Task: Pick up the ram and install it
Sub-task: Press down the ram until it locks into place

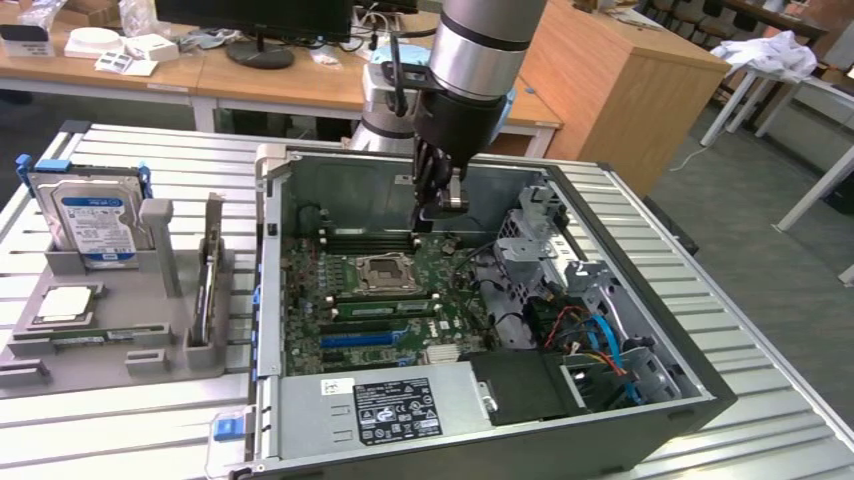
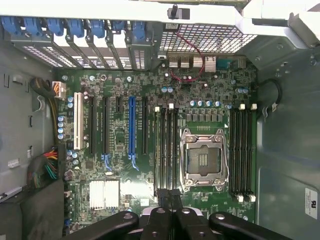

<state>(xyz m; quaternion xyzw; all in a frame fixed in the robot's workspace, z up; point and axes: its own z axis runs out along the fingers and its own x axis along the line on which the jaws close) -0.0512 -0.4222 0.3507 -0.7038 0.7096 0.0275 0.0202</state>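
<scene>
My gripper hangs inside the open computer case, above the motherboard by its nearer memory slots. In the wrist view the gripper is shut, its fingertips pressed together with nothing between them, over the end of the slot bank beside the CPU socket. A long green ram stick appears to stand in that bank, between the socket and the blue expansion slot. A thin greenish strip that may be another stick lies in the grey holder at the exterior view's left.
The grey holder also carries a hard drive and a CPU. Drive cages and coloured cables crowd the case on the exterior view's right. A power supply fills the near end. Desks and a cabinet stand behind.
</scene>
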